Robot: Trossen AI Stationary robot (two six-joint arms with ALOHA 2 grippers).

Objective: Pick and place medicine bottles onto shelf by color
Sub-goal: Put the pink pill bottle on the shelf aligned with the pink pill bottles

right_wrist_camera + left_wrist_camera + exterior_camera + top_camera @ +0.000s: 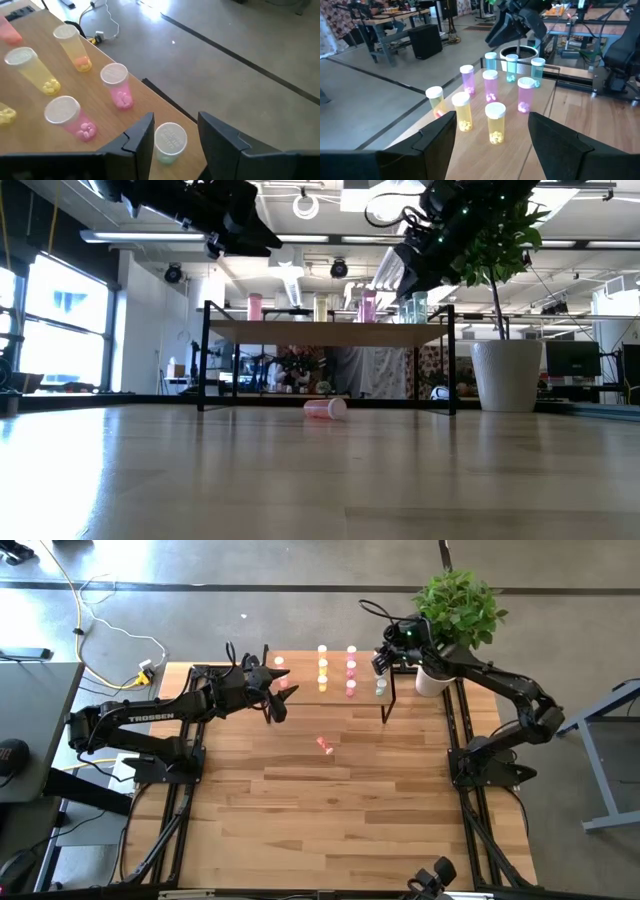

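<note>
Task nearly done. Shelf (335, 698) at counter (320, 810) far edge carries upright bottles in colour rows: yellow, pink, pale green, one orange. One red-orange bottle (324, 745) lies on counter, unplaced. Right pincer (172, 131) open, empty, near green bottle (169, 142) at shelf corner. Left pincer (492, 131) spread, empty, above shelf's opposite end.
</note>
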